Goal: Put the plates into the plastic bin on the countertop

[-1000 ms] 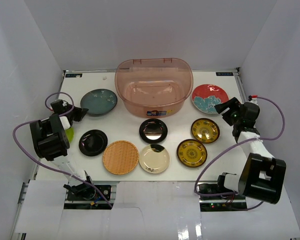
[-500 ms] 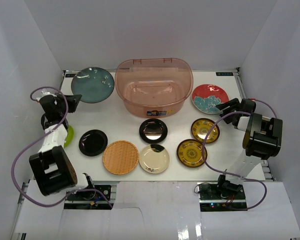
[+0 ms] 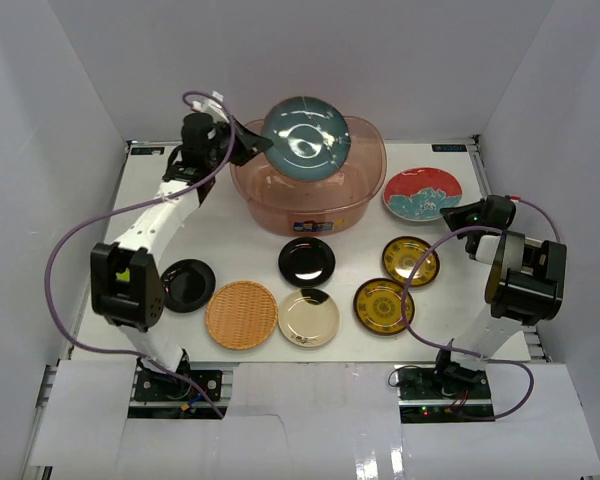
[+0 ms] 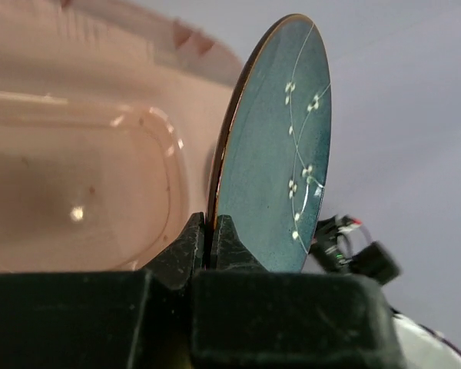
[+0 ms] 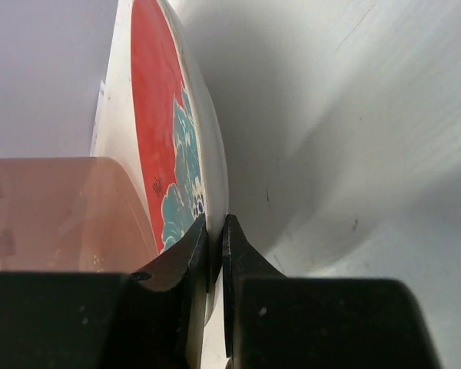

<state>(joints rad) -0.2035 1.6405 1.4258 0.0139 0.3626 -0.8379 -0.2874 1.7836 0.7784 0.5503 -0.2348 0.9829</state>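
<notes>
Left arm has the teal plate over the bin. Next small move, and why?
Probably lower the left gripper a little toward the plastic bin before letting go: it pinches the teal plate by its rim, tilted on edge above the bin's mouth, so releasing here would likely drop it.

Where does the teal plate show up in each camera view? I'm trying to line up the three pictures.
Top external: upper middle, the teal plate held tilted over the plastic bin.
Left wrist: centre right, nearly edge-on, its rim pinched by the left gripper.
Right wrist: not in it; the plate there is the red plate.
Shared landmark: the plastic bin, on the left side in both wrist views.
</notes>
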